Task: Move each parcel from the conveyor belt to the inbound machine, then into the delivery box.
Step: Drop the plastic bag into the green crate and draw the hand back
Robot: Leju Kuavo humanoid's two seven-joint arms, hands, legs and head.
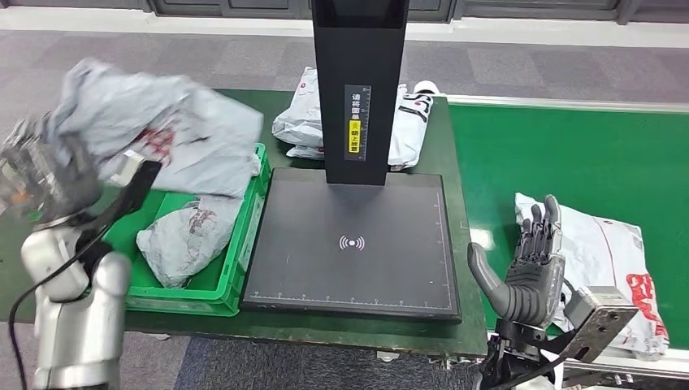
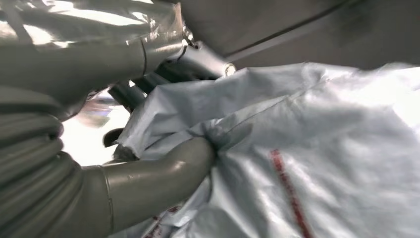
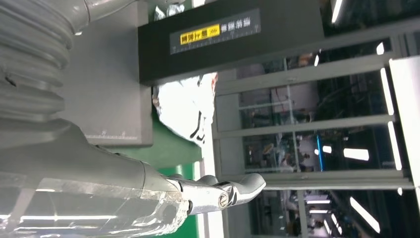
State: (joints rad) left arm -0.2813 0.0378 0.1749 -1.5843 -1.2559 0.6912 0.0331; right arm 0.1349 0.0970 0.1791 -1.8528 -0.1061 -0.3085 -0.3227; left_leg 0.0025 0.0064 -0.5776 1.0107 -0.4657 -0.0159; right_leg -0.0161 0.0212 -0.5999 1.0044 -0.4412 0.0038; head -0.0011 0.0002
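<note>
The right hand hangs nearest, fingers apart and holding nothing, just in front of a white parcel lying on the green conveyor belt; the left hand is raised at the near left, gripping a grey parcel by its crumpled film, thumb pressed into a fold in the left wrist view. The parcel hangs above the green delivery box, which already contains one grey parcel; its far edge overhangs the box rim toward the scan plate of the inbound machine. Two further parcels lie behind the machine column. Risk: if released here, the loose film may drape over the rim and slide outside the box; the pinch on slack film may also slip early.
</note>
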